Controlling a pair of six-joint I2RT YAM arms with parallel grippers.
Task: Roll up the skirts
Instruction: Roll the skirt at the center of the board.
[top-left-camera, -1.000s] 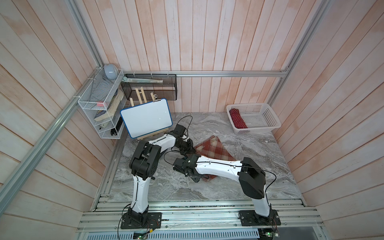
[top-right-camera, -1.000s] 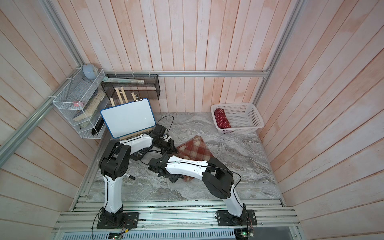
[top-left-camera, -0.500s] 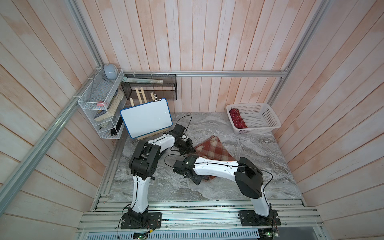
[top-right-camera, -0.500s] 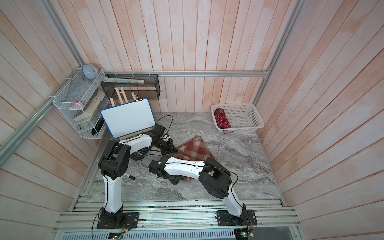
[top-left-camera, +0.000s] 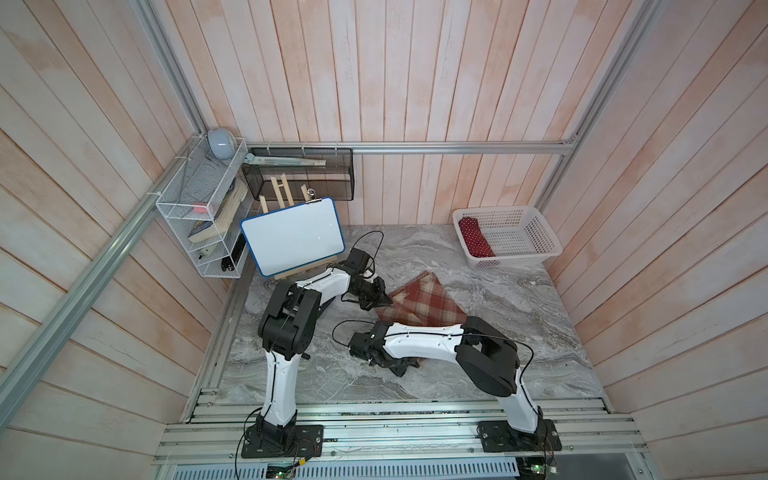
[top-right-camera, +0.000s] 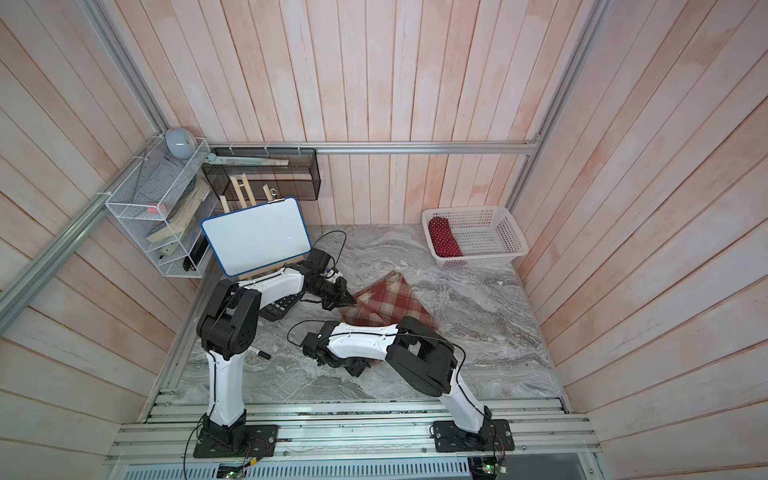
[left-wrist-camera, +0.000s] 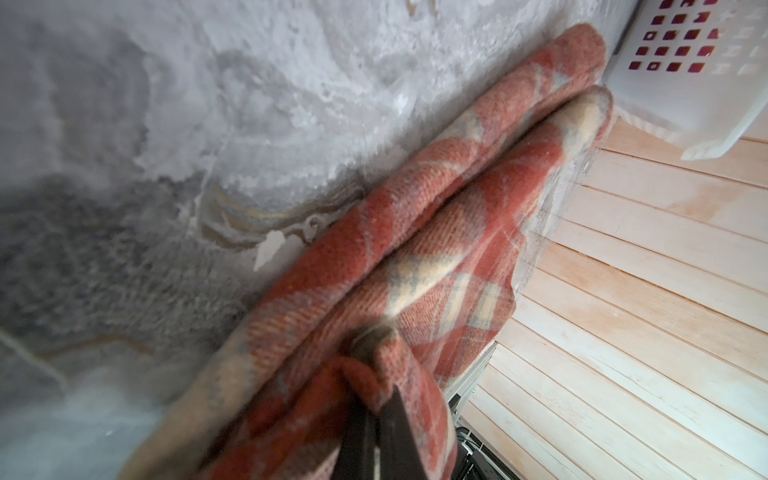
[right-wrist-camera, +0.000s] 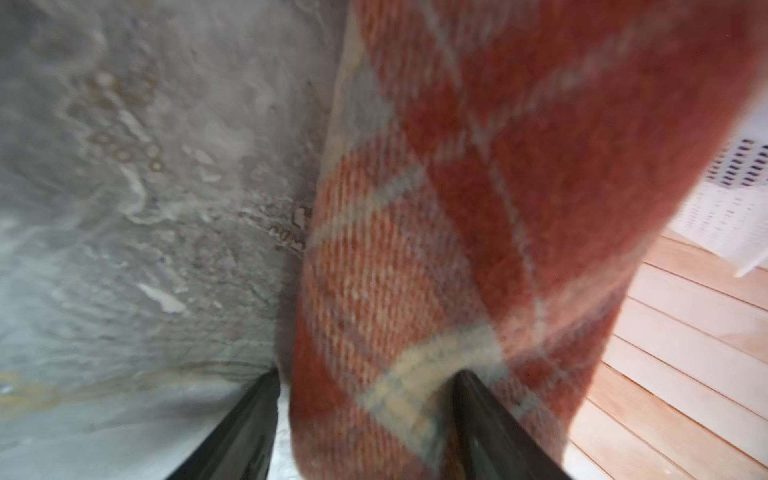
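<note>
Left gripper (top-left-camera: 380, 297) is clenched on a corner of the plaid skirt (top-left-camera: 419, 299), its dark fingers (left-wrist-camera: 386, 419) pressed together with a bunched fold of rust-red, cream and tan wool caught between them, as the left wrist view shows. From that pinch the skirt (left-wrist-camera: 436, 208) runs away from the claw in two thick, rounded folds lying side by side on the grey marble table (top-left-camera: 498, 291). In both top views the cloth spreads between the two claws, partly hidden under the right arm. Right gripper (top-left-camera: 399, 368) sits at the skirt's near edge, on the side away from the left claw; its jaws stand apart astride that edge, one finger (right-wrist-camera: 478, 399) on the plaid and the other beside it on the table, a thin strip of marble showing between. The right wrist view is blurred, so whether it presses the cloth cannot be told. Well beyond both claws stands a white basket (top-left-camera: 511, 259) holding a red dotted cloth (top-left-camera: 476, 237). A black calculator (top-right-camera: 282, 307) lies beneath the left forearm.
</note>
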